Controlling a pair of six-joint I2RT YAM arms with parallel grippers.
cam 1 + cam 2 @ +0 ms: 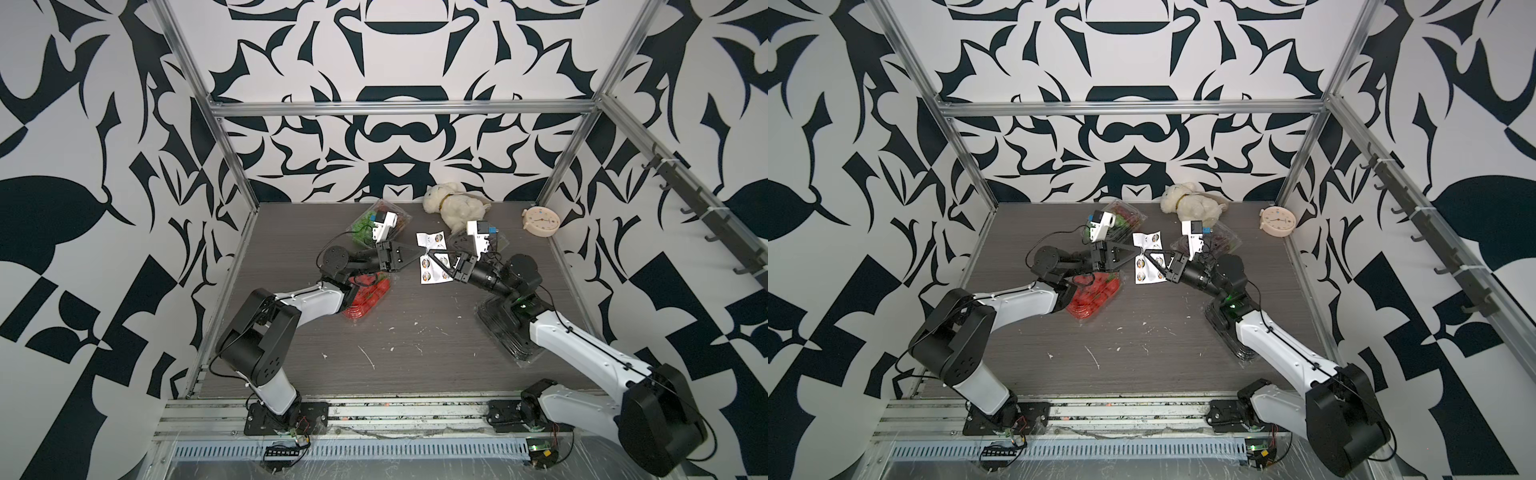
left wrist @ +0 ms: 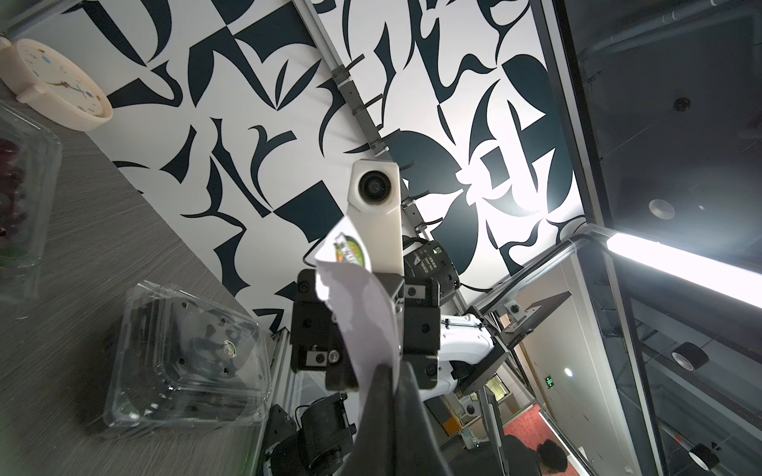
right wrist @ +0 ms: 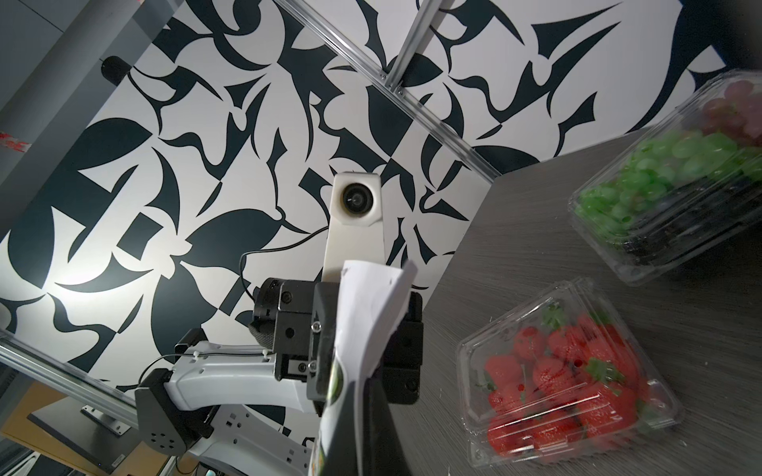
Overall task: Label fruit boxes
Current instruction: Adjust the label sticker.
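Note:
Both arms meet over the table's middle, holding up a white sticker sheet [image 1: 428,275] of round labels. My left gripper [image 1: 423,248] is shut on the sheet [image 2: 363,305] from the left. My right gripper [image 1: 432,254] is shut on the same sheet [image 3: 371,313] from the right. A strawberry box [image 1: 368,297] lies under the left forearm. One grape box [image 1: 363,224] sits at the back left, behind the left wrist camera. Another grape box [image 1: 1223,245] is behind the right wrist. The empty box [image 2: 185,354], with one round label on its lid, lies under the right arm.
A white plush toy [image 1: 453,205] lies at the back centre and a cream clock [image 1: 540,222] at the back right. Aluminium frame posts and patterned walls close the table in. A rail of hooks [image 1: 698,208] runs along the right wall.

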